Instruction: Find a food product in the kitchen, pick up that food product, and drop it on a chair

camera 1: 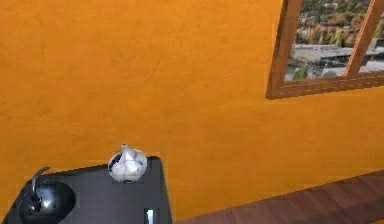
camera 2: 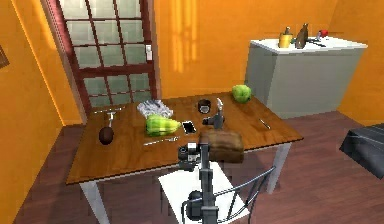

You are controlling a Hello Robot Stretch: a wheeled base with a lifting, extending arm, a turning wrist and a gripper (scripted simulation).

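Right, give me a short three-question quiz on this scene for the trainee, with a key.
1. True or false: the green apple lies on the wooden table.
2. What colour is the wall beside the window? A blue, B orange, C white.
3. Fill in: at the table's near side stands a white ____.
Key: 1 true; 2 B; 3 chair.

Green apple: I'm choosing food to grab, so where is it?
In the arm side view, the green apple sits at the far edge of the table, right of the dark mug.
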